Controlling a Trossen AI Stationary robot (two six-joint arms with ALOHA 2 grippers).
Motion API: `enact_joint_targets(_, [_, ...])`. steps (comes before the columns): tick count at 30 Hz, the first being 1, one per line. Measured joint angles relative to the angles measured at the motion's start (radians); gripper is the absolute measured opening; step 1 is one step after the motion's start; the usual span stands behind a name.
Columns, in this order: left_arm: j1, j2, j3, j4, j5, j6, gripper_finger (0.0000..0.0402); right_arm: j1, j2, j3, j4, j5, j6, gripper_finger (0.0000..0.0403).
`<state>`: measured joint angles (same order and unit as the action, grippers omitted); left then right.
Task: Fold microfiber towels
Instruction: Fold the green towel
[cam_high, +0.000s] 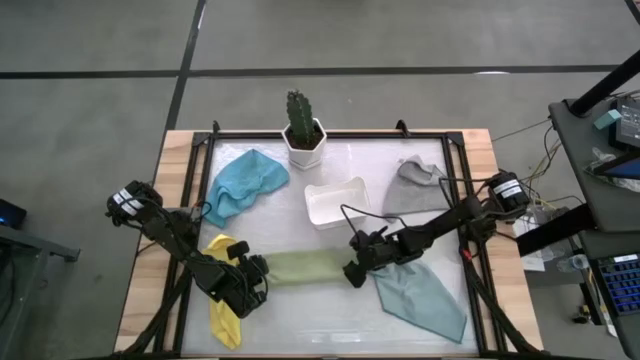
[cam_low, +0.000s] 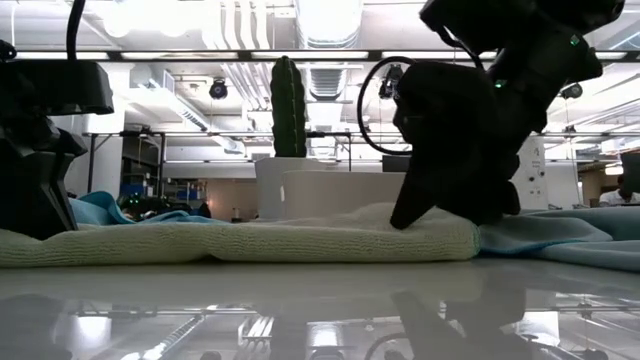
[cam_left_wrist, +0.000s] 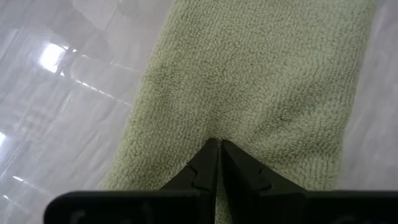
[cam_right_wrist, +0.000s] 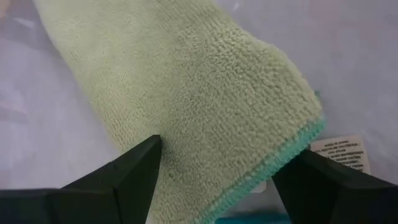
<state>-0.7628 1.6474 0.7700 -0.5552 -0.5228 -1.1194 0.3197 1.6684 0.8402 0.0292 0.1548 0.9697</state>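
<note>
While the left hand (cam_high: 254, 272) pinches one end of a soft olive green microfiber towel (cam_high: 300, 267) with its fingers closed tight on the fabric, the right hand (cam_high: 352, 272) stands at the other end with its fingers spread wide, gripping nothing. Folded into a long narrow band, the olive towel lies flat on the glossy white worktop (cam_high: 320, 320), stretched between the two hands. In the left wrist view its nap bunches into a crease where the dark fingertips (cam_left_wrist: 214, 163) meet. In the right wrist view the towel's far end (cam_right_wrist: 205, 93) lies between the open fingers (cam_right_wrist: 134, 168), and its corner rests over the edge of a pale teal microfiber cloth (cam_high: 425, 295) that carries a small white label (cam_right_wrist: 341, 152).

That teal cloth spreads out on the worktop just beside the right hand, under its arm. A crumpled yellow microfiber cloth (cam_high: 225, 315) lies under and behind the left hand. Ahead of the left hand, well apart, sits a rumpled bright blue microfiber cloth (cam_high: 243, 182); ahead of the right hand, a bunched grey microfiber cloth (cam_high: 415, 187). Between those two stand a white rectangular plastic tray (cam_high: 335, 202) and a green cactus in a white pot (cam_high: 303, 130).
</note>
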Motion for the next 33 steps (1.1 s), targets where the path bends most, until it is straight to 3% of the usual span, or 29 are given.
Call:
enact_joint_targets(3, [0.0,0.0,0.0,0.0,-0.001,-0.001,0.001,-0.014,-0.005,0.0,-0.022,-0.006,-0.03,0.0276])
enact_joint_targets(9, [0.0,0.0,0.0,-0.002,0.024,-0.019,0.001,-0.04,-0.07,0.003,-0.386,0.039,-0.059,0.0276])
enact_joint_targets(12, [0.0,0.0,0.0,-0.002,0.022,-0.02,0.001,-0.039,-0.118,-0.003,-0.43,0.029,-0.06,0.0276])
enact_joint_targets(17, [-0.001,0.0,-0.001,0.0,0.018,-0.022,0.001,-0.038,-0.219,-0.001,-0.387,0.046,-0.029,0.0276])
enact_joint_targets(22, [-0.001,0.0,-0.001,0.0,0.015,-0.022,0.001,-0.036,-0.224,-0.002,-0.295,0.048,-0.027,0.0276])
enact_joint_targets(33, [-0.002,0.0,-0.003,0.006,0.001,-0.021,0.001,-0.051,-0.051,-0.002,-0.169,0.047,-0.045,0.0276])
